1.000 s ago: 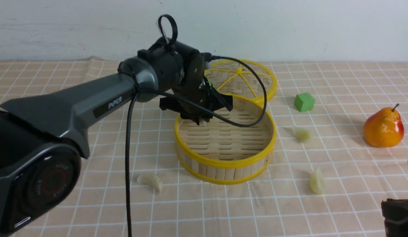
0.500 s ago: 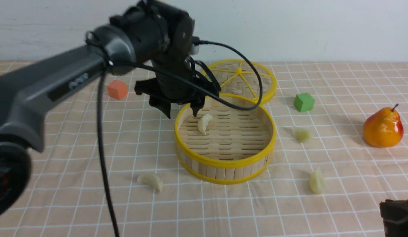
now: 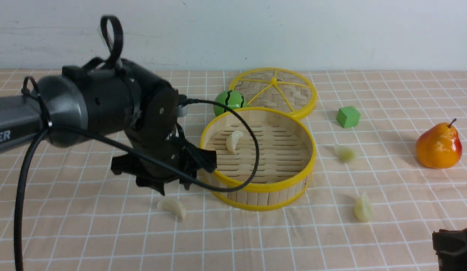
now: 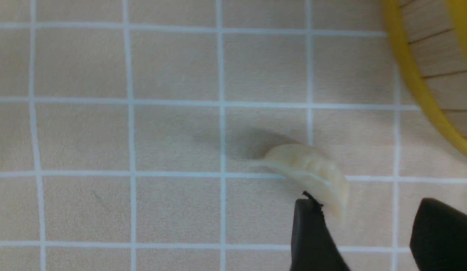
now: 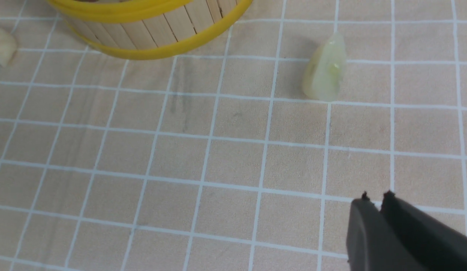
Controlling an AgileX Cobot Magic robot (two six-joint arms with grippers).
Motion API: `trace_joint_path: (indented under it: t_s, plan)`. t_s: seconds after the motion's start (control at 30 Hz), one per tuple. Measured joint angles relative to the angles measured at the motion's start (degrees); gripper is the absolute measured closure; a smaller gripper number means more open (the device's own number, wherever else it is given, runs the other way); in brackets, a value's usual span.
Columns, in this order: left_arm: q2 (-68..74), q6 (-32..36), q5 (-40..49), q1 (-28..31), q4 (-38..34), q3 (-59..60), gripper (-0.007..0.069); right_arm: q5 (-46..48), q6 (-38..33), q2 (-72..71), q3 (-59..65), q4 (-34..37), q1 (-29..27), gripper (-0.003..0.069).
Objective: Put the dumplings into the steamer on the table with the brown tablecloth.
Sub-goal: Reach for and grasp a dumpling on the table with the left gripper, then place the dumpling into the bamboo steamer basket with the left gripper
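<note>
The left gripper (image 4: 365, 206) hangs released, jaws apart and empty, over a dumpling (image 4: 309, 177) on the brown tablecloth (image 4: 105, 131), beside the steamer (image 3: 260, 186) — a second dumpling (image 3: 234, 141) lies inside it. The right gripper (image 5: 376, 196) is clenched on nothing. To the steamer's right, on the tabletop, lie a third dumpling (image 3: 345, 153) and a fourth dumpling (image 3: 363, 207).

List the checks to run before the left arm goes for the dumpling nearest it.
1. Left gripper open: ok, jaws apart, nothing between them.
2. Target dumpling free on the tablecloth, apart from the steamer: ok.
3. Target centred under the gap: not ok, it lies off to one side.
4. Room in the steamer: ok, only one dumpling inside.
5. Right gripper out of the way: ok, shut, far from the target.
6. Height above the cloth: still well above the dumpling.
</note>
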Motion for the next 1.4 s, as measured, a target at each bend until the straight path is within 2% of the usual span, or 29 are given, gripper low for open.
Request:
trace_joint_path:
  t_s: [0.17,0.37,0.57,0.6,0.7,0.93,1.13,1.33,1.4]
  plan:
    - [2.7,-7.2,-4.5,0.0,3.7,2.8,0.0267,0.0,0.0,0.0,0.0,0.4,0.0,0.0598]
    - [7.9,-9.6,-9.9,0.0,4.7,2.8,0.0275,0.0,0.0,0.0,0.0,0.7,0.0,0.0596]
    - [8.5,-8.5,-8.8,0.0,5.8,2.7,0.0412,0.0,0.0,0.0,0.0,0.8,0.0,0.0596]
    - [8.2,-7.6,-9.0,0.0,5.9,2.7,0.0465,0.0,0.0,0.0,0.0,0.8,0.0,0.0596]
    - [7.4,-6.9,-8.9,0.0,5.9,2.8,0.0461,0.0,0.0,0.0,0.0,0.8,0.0,0.0596]
    - [-2.7,-3.3,-8.9,-0.1,4.9,3.1,0.0461,0.0,0.0,0.0,0.0,1.0,0.0,0.0592]
    - [-7.7,4.9,-12.2,-2.7,-0.8,1.1,0.0461,-0.1,0.0,0.0,0.0,1.0,0.0,0.0587]
    - [-1.0,13.2,-7.9,-4.0,-7.0,-9.5,0.0461,-0.1,0.0,0.0,0.0,1.0,0.0,0.0585]
    - [4.5,18.2,-1.5,-4.0,-9.2,-16.1,0.0461,-0.1,0.0,0.0,0.0,1.0,0.0,0.0583]
